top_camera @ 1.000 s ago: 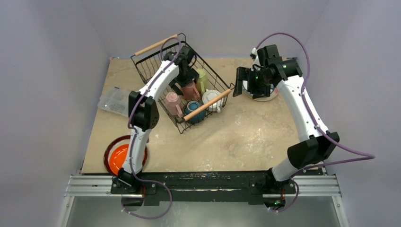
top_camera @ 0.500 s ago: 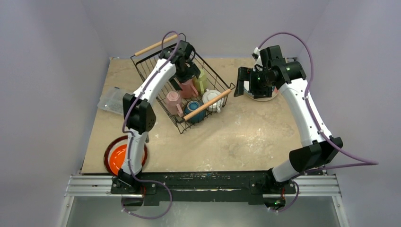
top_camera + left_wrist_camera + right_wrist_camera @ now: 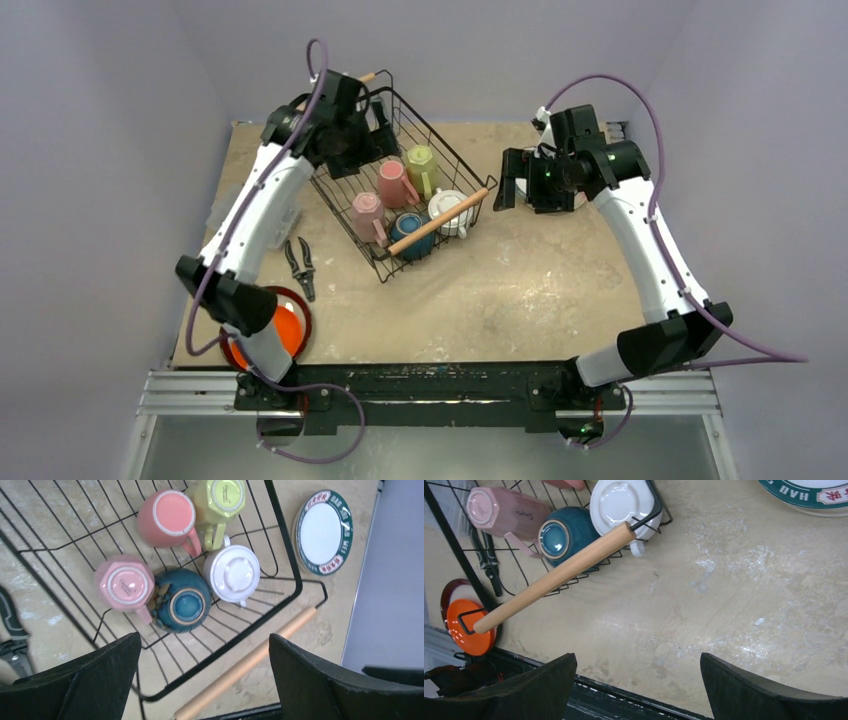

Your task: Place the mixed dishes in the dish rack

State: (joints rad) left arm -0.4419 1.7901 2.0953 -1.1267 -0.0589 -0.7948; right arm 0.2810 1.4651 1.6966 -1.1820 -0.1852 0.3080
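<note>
The dish rack [image 3: 345, 195] stands at the table's back middle, its near wooden handle [image 3: 438, 222] facing front right. In it lie two pink mugs [image 3: 167, 517] [image 3: 125, 582], a yellow-green mug [image 3: 222, 500], a teal bowl [image 3: 182, 602] and a white two-handled cup [image 3: 234, 572]. My left gripper [image 3: 378, 125] is open and empty, high over the rack's far left corner. My right gripper [image 3: 520, 185] is open and empty, right of the rack. Teal-rimmed white plates [image 3: 322, 532] are stacked beside the rack. An orange plate [image 3: 469, 630] sits on a dark red-rimmed plate [image 3: 451, 587] at front left. No pink-white plate shows.
Black pliers [image 3: 300, 265] lie on the table left of the rack. A clear plastic piece [image 3: 220, 215] lies at the left edge, partly behind my left arm. Grey walls close the table on three sides.
My left gripper has pulled up and back from the pink mug to the rack's far left corner; the mug stays in the rack. The left arm swung left, uncovering the pliers.
</note>
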